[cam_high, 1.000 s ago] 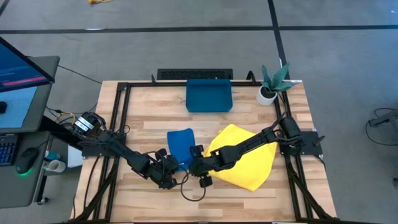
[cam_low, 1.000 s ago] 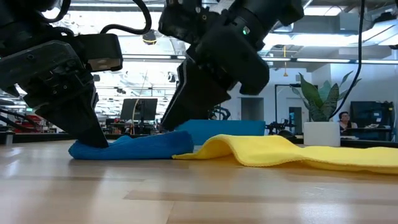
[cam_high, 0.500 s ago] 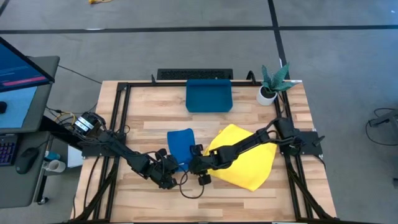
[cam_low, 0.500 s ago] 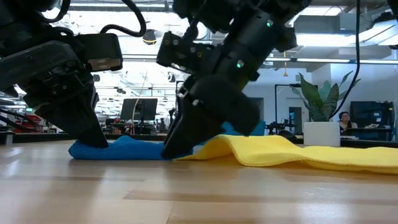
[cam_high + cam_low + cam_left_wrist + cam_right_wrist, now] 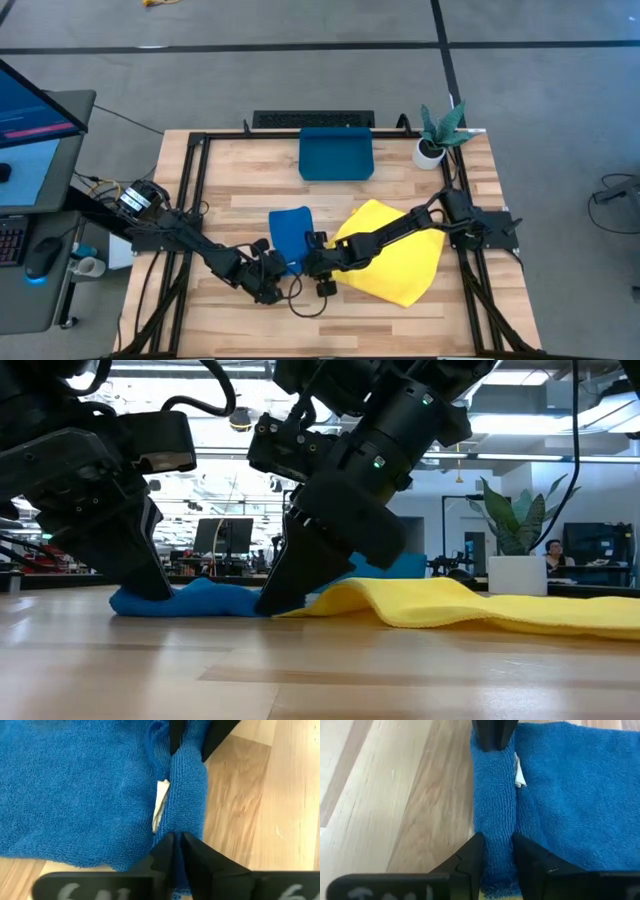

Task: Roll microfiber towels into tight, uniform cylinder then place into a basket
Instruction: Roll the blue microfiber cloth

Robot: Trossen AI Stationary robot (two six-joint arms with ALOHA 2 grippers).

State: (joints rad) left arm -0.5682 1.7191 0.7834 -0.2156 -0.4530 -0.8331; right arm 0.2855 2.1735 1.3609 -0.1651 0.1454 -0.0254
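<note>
The left (image 5: 176,851) gripper pinches, and the right (image 5: 495,851) straddles, the blue towel's (image 5: 289,232) near-edge fold at mid-table, seemingly a first roll turn; a tight cylinder likely requires both ends advancing evenly toward the basket (image 5: 336,155).

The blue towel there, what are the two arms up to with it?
Both grippers are working the near edge of the blue towel. The left gripper pinches one end of a raised fold; the right gripper straddles the other end. The yellow towel lies flat beside it, and the basket at the far edge has no towel in it.
</note>
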